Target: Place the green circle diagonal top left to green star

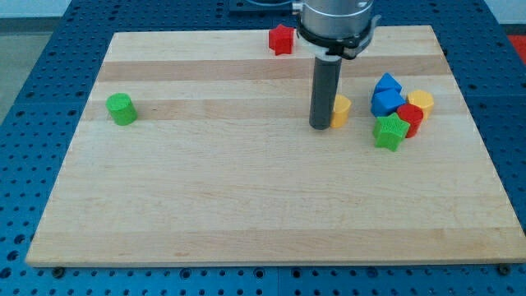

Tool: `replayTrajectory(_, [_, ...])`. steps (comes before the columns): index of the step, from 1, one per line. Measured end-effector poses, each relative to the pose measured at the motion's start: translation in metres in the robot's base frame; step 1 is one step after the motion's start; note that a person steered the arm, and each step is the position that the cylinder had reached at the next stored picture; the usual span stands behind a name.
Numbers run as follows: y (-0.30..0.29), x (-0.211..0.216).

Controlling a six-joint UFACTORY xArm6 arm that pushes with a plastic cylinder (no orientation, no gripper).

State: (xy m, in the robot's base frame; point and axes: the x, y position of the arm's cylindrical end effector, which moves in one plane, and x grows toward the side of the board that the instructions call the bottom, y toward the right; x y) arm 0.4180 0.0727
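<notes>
- Two green: circle (122, 108) far to the left of my tip (320, 126), star (390, 131) to its right.
- Two red, two blue, two yellow.
- Rod upright, tip touching a yellow block (340, 110); no fingers.

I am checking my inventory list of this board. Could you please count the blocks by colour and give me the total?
Green: 2, the green circle and the green star
Red: 2, at and
Yellow: 2, at and
Blue: 2, at and
Total: 8 blocks
</notes>
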Motion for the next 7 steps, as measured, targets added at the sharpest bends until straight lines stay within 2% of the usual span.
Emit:
replayTrajectory(2, [0.029, -0.017])
replayTrajectory(4, [0.038, -0.015])
replayTrajectory(6, [-0.065, 0.041])
replayTrajectory(7, [-0.133, 0.045])
